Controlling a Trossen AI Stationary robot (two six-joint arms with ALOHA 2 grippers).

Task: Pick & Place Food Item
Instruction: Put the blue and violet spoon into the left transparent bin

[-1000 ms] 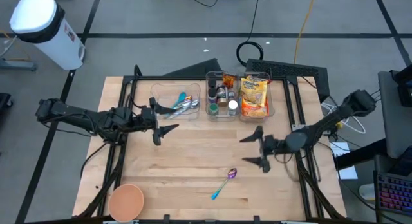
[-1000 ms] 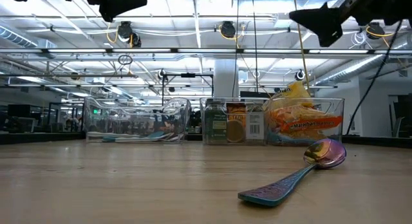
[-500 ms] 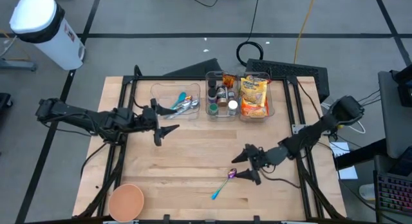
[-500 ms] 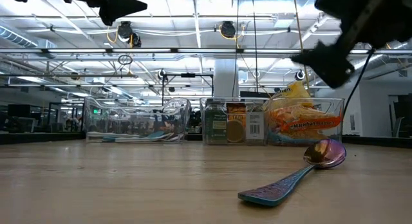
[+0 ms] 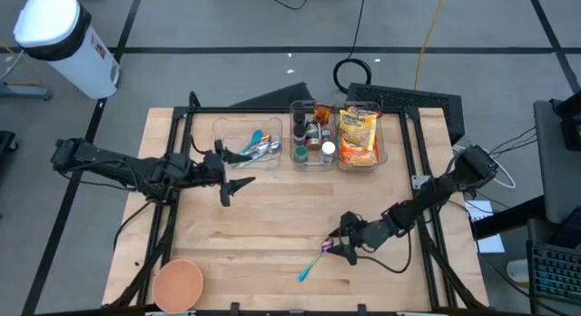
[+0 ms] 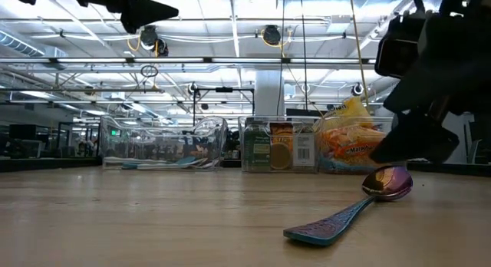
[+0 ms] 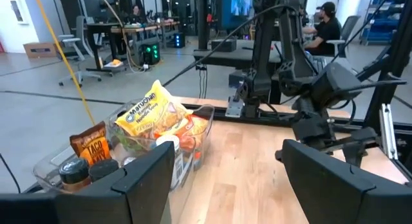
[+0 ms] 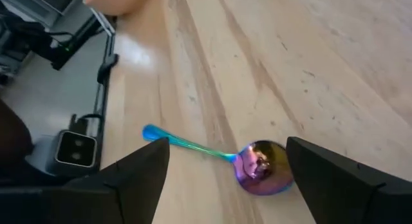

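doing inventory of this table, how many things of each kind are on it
Clear plastic bins: 3 (utensil bin, jar bin, noodle-packet bin)
Iridescent purple-and-blue metal spoon, loose on the wood: 1
Orange round bowl at the near corner: 1
Total: 5

From above, the bowl of the iridescent spoon [image 5: 310,265] showed between the right claw's fingertips, but contact there could not be judged. In the low view that claw's dark body ran off the picture's edge. Labels on the spice jars [image 5: 311,132] were too small to read. The orange bowl [image 5: 178,285], far from the left claw [image 5: 230,182], was just above the bottom edge.
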